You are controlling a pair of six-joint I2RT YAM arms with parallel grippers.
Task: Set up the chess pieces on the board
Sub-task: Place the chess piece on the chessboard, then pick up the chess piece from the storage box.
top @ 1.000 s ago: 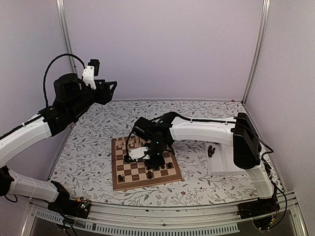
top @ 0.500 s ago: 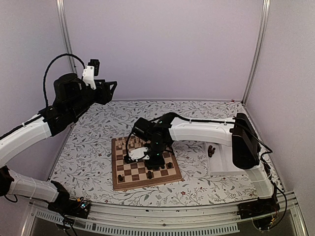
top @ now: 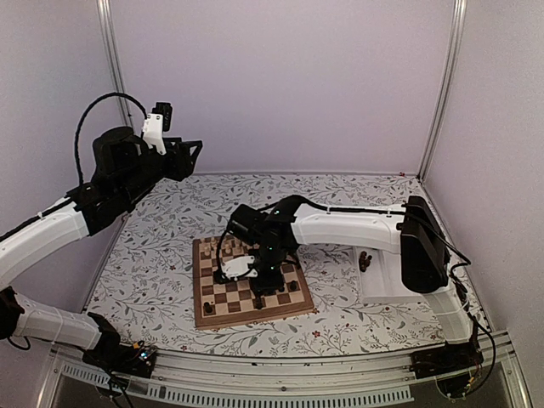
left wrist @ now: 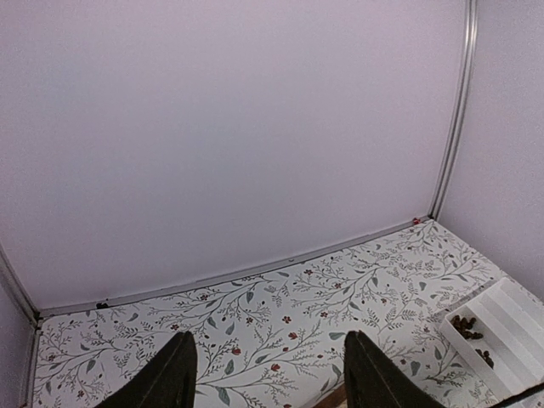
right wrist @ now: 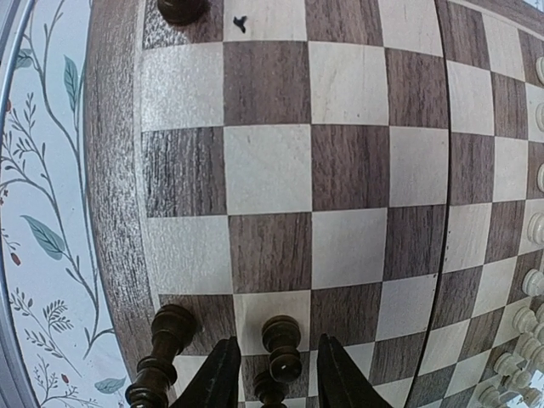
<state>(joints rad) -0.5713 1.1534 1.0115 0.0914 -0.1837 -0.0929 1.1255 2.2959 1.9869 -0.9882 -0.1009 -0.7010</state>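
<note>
The board (top: 223, 316) lies mid-table, filling the right wrist view (right wrist: 272, 170). My right gripper (top: 268, 285) hangs low over its near edge. Its jaws (right wrist: 274, 361) stand open on either side of a dark pawn (right wrist: 282, 336), with a gap on both sides. The pawn stands upright on a cream square. A taller dark piece (right wrist: 166, 340) stands one square to its left, and another (right wrist: 181, 8) sits at the row's far end. Pale chessmen (right wrist: 531, 280) line the opposite side. My left gripper (top: 194, 153) is raised high at the left, open and empty (left wrist: 268, 357).
A white compartment tray (top: 387, 280) lies to the right of the board with a few dark pieces (top: 365, 260) in it; the left wrist view also shows that tray (left wrist: 510, 327). Walls close in the floral-patterned table on three sides.
My right gripper's jaws have spread apart on either side of the dark pawn, which stands on the board. The left arm has not moved.
</note>
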